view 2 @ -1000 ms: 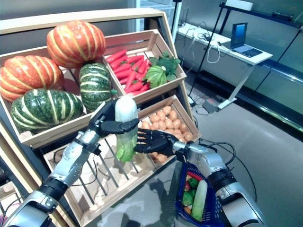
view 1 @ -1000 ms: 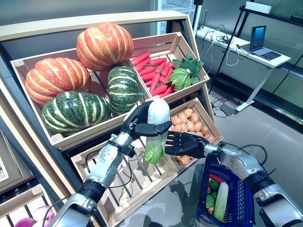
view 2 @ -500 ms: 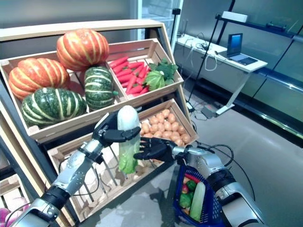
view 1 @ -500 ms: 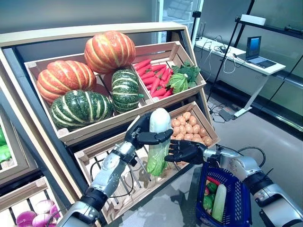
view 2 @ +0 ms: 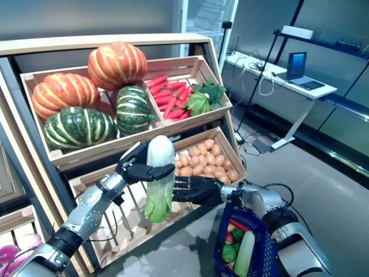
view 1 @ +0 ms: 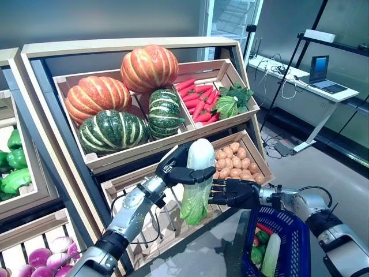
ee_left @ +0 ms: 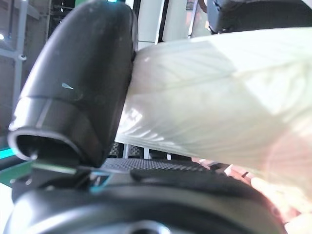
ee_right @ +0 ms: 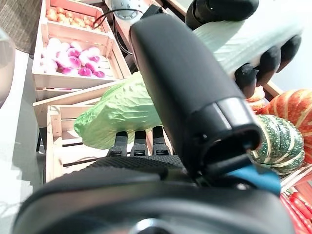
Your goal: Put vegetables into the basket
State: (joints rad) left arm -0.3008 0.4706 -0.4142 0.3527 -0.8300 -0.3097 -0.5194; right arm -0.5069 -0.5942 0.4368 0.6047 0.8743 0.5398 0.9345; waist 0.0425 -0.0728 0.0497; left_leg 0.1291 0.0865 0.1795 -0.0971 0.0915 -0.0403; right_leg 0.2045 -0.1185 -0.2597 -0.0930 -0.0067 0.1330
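The left hand [view 1: 176,169] is curled round the firm white end of the cabbage [view 1: 196,184]; its soft leaves look floppy, and the right hand [view 1: 233,193] is flat open just beside it

I looked for print and found nothing I could read. The wooden crates [view 1: 233,113] at the upper middle of the frame bore no labels or price signs that I could see, the blue basket [view 1: 293,234] at the lower right showed no tag, and the laptop [view 1: 324,71] screen at the upper right was too small to make out.
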